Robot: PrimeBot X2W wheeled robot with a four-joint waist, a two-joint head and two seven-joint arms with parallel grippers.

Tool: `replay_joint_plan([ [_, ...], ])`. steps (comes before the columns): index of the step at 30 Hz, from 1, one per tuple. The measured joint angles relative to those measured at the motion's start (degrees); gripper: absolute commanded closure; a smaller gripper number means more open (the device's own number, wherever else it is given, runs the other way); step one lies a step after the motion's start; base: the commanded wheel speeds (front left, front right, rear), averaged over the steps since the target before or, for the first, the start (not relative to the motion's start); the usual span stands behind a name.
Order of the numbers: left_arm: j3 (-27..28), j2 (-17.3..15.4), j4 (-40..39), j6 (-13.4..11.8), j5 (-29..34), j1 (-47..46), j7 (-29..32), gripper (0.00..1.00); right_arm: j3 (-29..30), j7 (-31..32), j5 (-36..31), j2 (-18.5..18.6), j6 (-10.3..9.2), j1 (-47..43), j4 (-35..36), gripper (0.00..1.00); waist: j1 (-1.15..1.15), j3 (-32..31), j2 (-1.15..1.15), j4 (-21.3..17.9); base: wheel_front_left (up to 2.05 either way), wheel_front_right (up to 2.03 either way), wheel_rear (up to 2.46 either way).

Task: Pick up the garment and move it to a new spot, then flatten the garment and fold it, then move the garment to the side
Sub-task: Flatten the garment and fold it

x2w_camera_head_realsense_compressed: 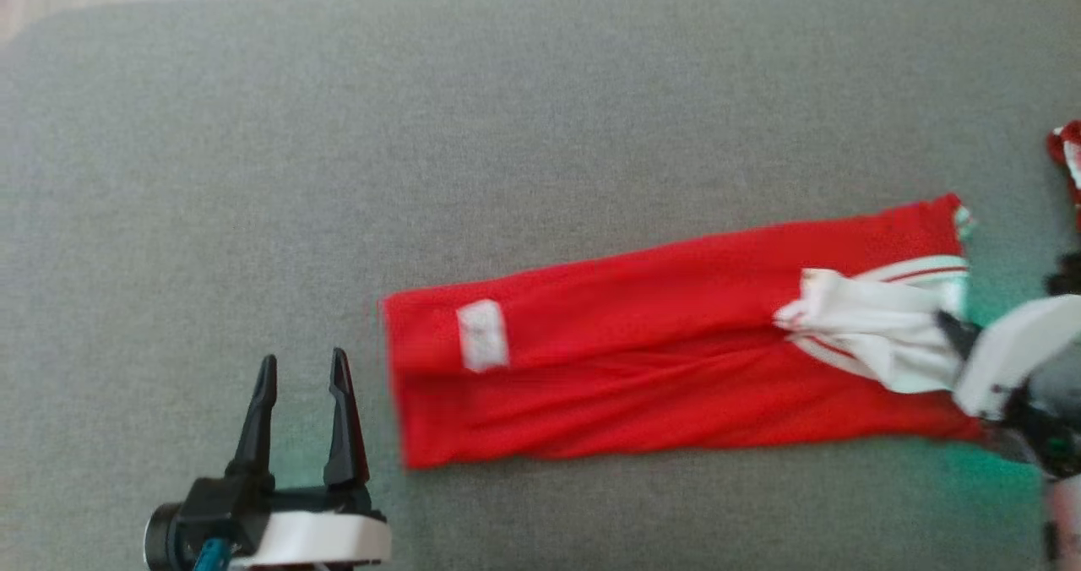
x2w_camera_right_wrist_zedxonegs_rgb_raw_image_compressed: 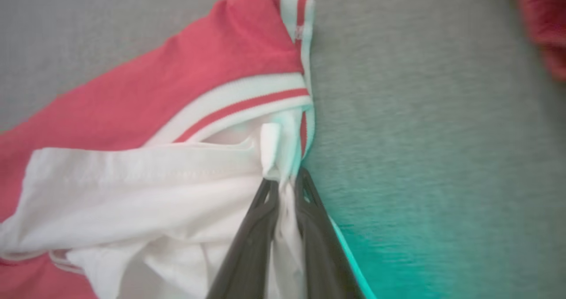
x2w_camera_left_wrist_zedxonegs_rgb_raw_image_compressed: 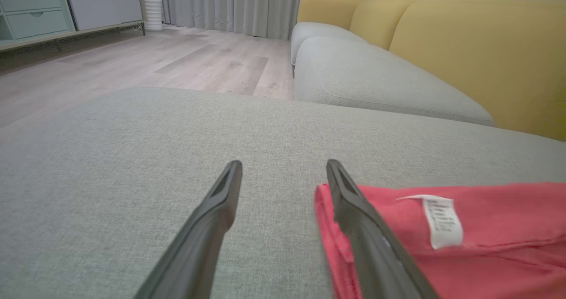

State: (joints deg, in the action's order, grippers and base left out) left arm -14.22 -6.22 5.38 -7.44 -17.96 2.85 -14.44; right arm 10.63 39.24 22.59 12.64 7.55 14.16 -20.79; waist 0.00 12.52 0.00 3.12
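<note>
red-and-white fabric garment (x2w_camera_head_realsense_compressed: 642,368) on grey cushion (x2w_camera_head_realsense_compressed: 507,132), right end effector (x2w_camera_right_wrist_zedxonegs_rgb_raw_image_compressed: 286,180) clamped on its white edge, left end effector (x2w_camera_head_realsense_compressed: 304,367) wide apart

label (x2w_camera_left_wrist_zedxonegs_rgb_raw_image_compressed: 442,221) on garment (x2w_camera_left_wrist_zedxonegs_rgb_raw_image_compressed: 495,263) unreadable, red cloth (x2w_camera_head_realsense_compressed: 1069,153) cropped

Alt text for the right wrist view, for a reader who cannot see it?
The right pincer is shut on a white fold of the red garment, beside its red-and-white striped band. The garment lies on a grey cushion, tinted teal near the pincer.
</note>
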Motion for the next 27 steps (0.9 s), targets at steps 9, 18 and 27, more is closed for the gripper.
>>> replay_joint_plan([
  [9,2.16,2.29,1.97,2.29,0.97,2.55,0.0,0.0,5.71,3.45,0.15,6.15,-0.01,0.02,7.31,1.0,0.0,-4.2,0.0,0.28,0.0,0.0,0.0],
  [18,2.79,3.01,2.67,2.98,0.97,3.39,0.0,0.0,-9.91,11.62,7.71,6.89,-0.01,-2.87,26.25,1.0,0.0,-5.13,0.0,0.21,0.0,0.0,0.0],
  [27,2.25,3.08,3.63,3.24,0.97,3.01,0.0,0.0,-29.65,11.9,7.56,-2.71,-0.01,-3.56,25.76,1.0,0.0,-4.58,0.0,1.37,0.0,0.0,0.0],
])
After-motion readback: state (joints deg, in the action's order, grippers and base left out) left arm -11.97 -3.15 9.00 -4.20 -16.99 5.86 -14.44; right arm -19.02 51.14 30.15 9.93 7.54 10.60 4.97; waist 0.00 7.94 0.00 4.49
